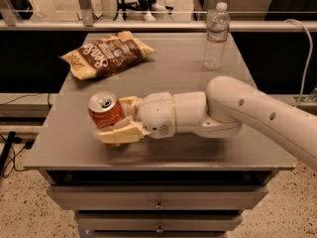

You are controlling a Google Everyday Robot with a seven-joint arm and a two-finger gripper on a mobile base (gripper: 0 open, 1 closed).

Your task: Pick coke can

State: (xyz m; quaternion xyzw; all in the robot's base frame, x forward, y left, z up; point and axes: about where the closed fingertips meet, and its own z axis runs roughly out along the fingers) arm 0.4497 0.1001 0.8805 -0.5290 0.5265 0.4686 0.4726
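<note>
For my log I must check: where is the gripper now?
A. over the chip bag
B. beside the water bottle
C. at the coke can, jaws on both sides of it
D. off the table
C: the gripper sits near the front left of the table, jaws closed on either side of the coke can.

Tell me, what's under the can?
The gripper, front left on the table, clamps the coke can; its lower finger hides the base, so table contact cannot be seen.
</note>
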